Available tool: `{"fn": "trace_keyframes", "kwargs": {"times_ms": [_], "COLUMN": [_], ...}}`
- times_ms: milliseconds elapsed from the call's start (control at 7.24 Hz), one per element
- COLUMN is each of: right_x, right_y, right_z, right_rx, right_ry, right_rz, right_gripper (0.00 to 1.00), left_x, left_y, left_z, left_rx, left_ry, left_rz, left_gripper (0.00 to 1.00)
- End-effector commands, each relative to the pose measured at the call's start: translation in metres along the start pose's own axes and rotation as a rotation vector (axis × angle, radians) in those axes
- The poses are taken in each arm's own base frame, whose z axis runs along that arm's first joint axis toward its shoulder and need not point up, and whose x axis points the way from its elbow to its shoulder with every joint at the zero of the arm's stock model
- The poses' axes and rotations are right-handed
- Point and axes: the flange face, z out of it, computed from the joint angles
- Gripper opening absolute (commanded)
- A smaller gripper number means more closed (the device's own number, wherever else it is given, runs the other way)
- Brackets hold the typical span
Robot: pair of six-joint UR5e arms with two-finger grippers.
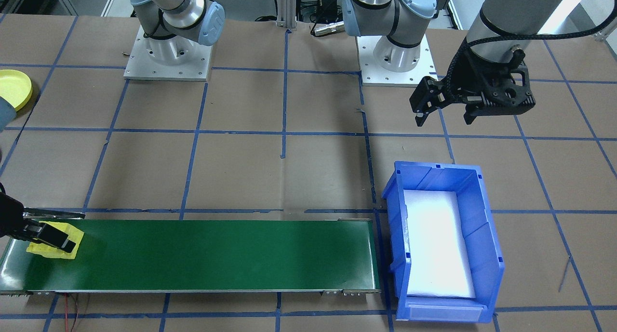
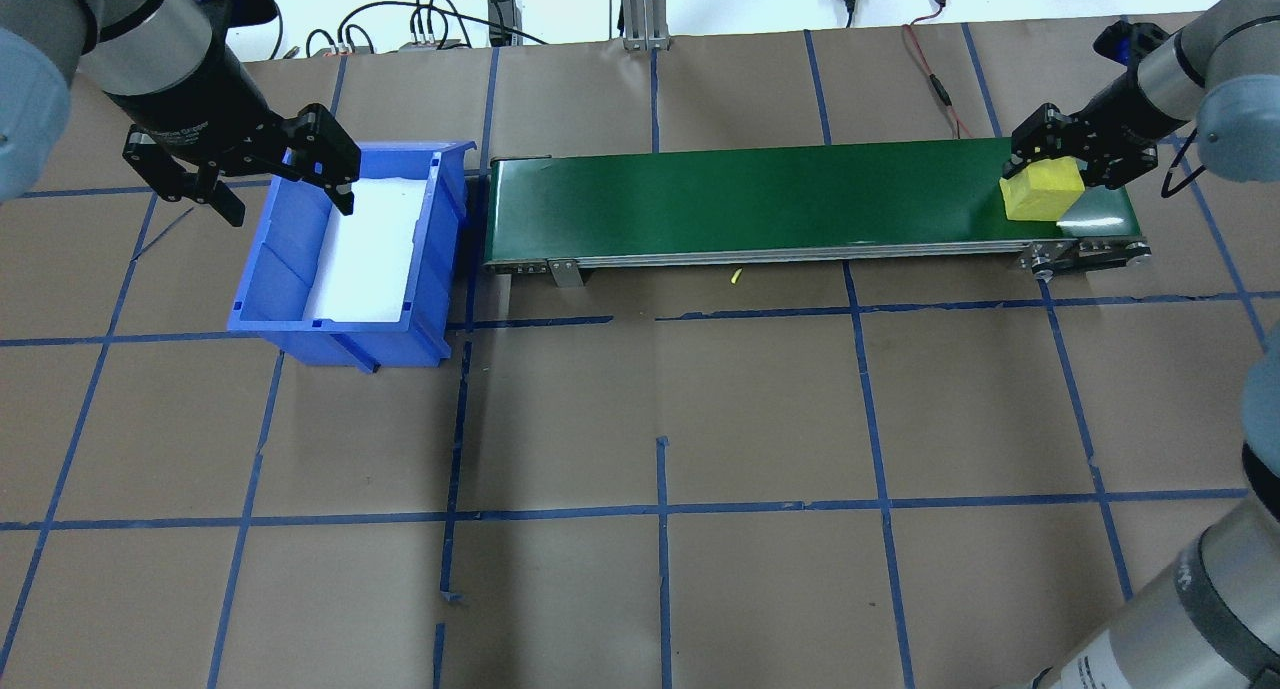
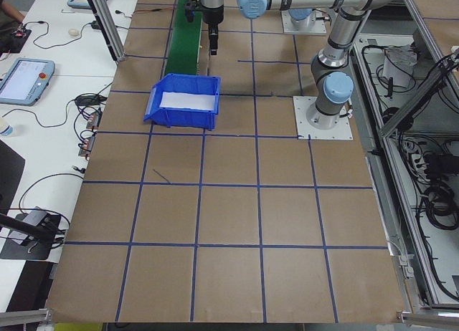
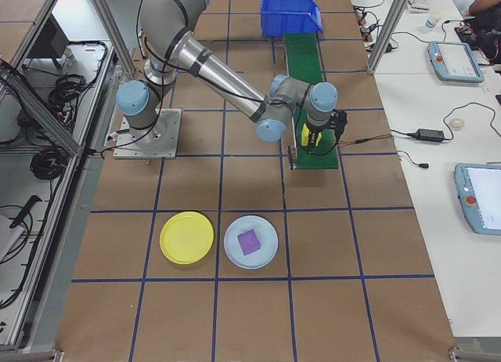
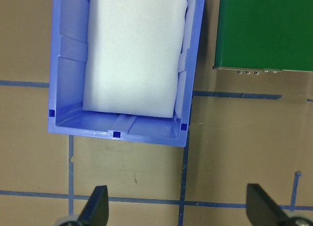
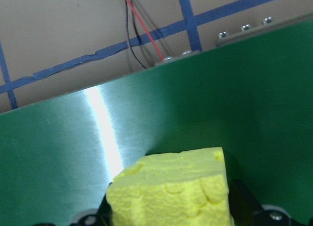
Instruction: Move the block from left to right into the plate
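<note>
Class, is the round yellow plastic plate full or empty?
Empty: the round yellow plastic plate shows only bare surface; the yellow foam block sits on the green conveyor belt.

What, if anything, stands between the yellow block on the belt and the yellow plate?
Nothing visible. The right gripper has its fingers around the yellow block, and bare table lies between the conveyor and the yellow plate.

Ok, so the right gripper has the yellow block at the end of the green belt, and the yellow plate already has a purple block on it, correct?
Not quite. The right gripper is closed on the yellow block at the green belt's end, but the yellow plate is bare. The purple block sits on the light blue plate beside it, as the exterior right view shows.
</note>
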Motion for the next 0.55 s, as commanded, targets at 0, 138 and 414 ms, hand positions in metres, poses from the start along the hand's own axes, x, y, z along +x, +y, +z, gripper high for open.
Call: {"fn": "trace_keyframes", "kwargs": {"times_ms": [0,138,414], "right_x": [0.013,0.055,0.173], "right_y": [0.003,0.011,0.053], "right_z": [-0.024,-0.042,-0.077], "right_rx": [0.015,0.007,-0.083], "right_ry": [0.078,0.116,0.08], "right_rz": [-0.028,-0.03,-0.124], "right_gripper": [0.37,0.37,0.33], "left_x": [-0.006,-0.006,-0.006], "left_y": [-0.003,-0.003,-0.003], "left_z": [-0.002,-0.002,-0.002], "left_rx": [0.007,0.007,0.009], "left_ry": [-0.002,-0.002,-0.001], "left_rz": [-0.004,-0.004,-0.004], "left_gripper": [1.0,1.0,1.0]}}
